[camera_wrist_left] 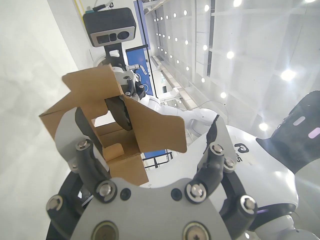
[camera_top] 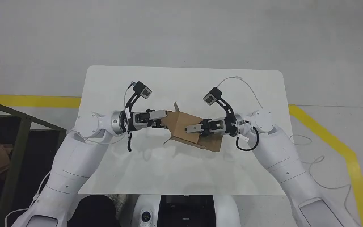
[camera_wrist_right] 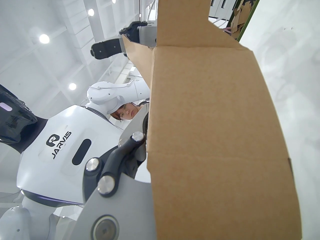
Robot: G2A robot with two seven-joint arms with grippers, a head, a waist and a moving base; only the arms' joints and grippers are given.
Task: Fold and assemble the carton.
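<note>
A brown cardboard carton (camera_top: 190, 130) is held above the middle of the white table (camera_top: 113, 79), partly unfolded, with loose flaps sticking out. My right gripper (camera_top: 194, 128) is shut on one side wall of the carton (camera_wrist_right: 212, 126). One of its fingers (camera_wrist_right: 136, 126) presses that wall from outside, and the other is hidden behind the cardboard. My left gripper (camera_top: 164, 116) is at the carton's opposite end with its jaws wide open. One left finger (camera_wrist_left: 83, 126) sits tucked among the flaps (camera_wrist_left: 160, 131), while the other finger (camera_wrist_left: 215, 136) stands free.
A green rack (camera_top: 17, 130) holding cardboard scraps stands off the table's left side. Yellow tape (camera_top: 323, 130) marks the floor on both sides. Bare table surface surrounds the carton.
</note>
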